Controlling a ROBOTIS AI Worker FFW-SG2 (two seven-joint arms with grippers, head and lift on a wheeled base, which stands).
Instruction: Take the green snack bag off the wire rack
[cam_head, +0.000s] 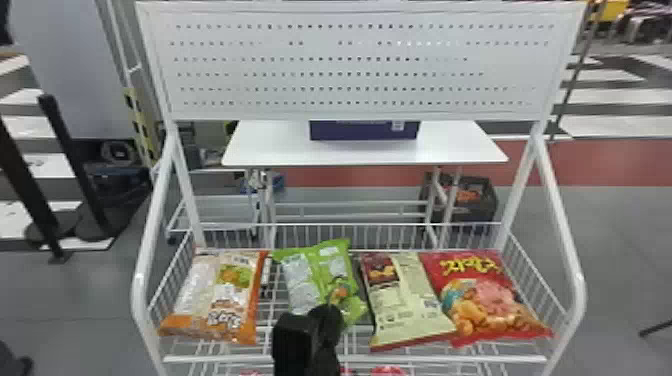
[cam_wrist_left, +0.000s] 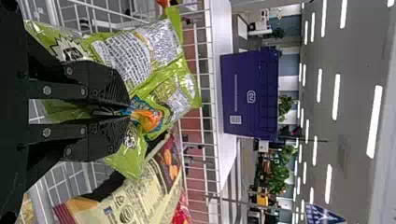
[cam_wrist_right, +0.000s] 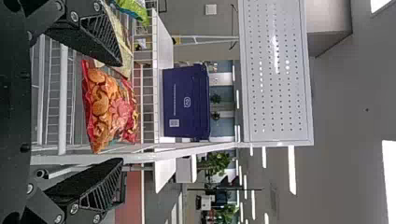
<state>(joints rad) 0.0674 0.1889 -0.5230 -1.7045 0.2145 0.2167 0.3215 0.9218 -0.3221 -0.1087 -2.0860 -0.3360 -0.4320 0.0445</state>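
In the head view my left gripper is at the green snack bag, over its lower front. The bag leans a little in the white wire rack, between an orange-and-white bag and a cream one. In the left wrist view my left gripper has its fingers closed on a pinched fold of the green snack bag, which is crumpled around the tips. My right gripper stands wide open in the right wrist view, with nothing between its fingers, before the rack's right side.
The orange-and-white bag lies left of the green one; the cream bag and a red bag lie to its right. Above the rack is a perforated panel. Behind stands a white table with a dark blue box.
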